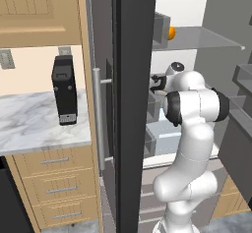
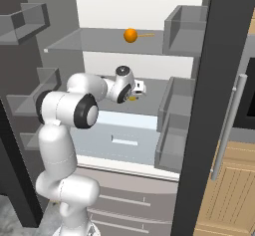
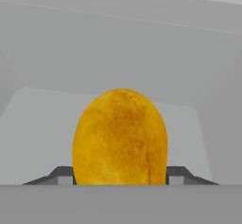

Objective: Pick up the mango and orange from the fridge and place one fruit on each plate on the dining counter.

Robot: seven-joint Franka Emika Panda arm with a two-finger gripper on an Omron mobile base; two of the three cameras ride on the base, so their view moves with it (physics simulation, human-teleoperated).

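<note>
The fridge (image 1: 133,104) stands open, and my arm reaches onto its middle shelf. A yellow-orange mottled mango (image 3: 120,138) lies on that grey shelf, and my gripper (image 3: 120,173) is shut on it, with the dark fingertips (image 3: 64,173) pressed against its two sides. From the right base view the gripper (image 2: 135,94) hides all but a sliver of the mango (image 2: 132,99). The small orange (image 2: 130,35) rests on the glass shelf above, also seen as the orange (image 1: 171,33) past the door edge. The plates and the dining counter are out of view.
The dark fridge door (image 2: 209,105) with its silver bar handle (image 1: 97,119) stands close on one side. Grey door bins (image 2: 174,125) flank the shelves, above a steel lower drawer (image 2: 124,190). A marble wall counter (image 1: 39,124) carries a black appliance (image 1: 65,89).
</note>
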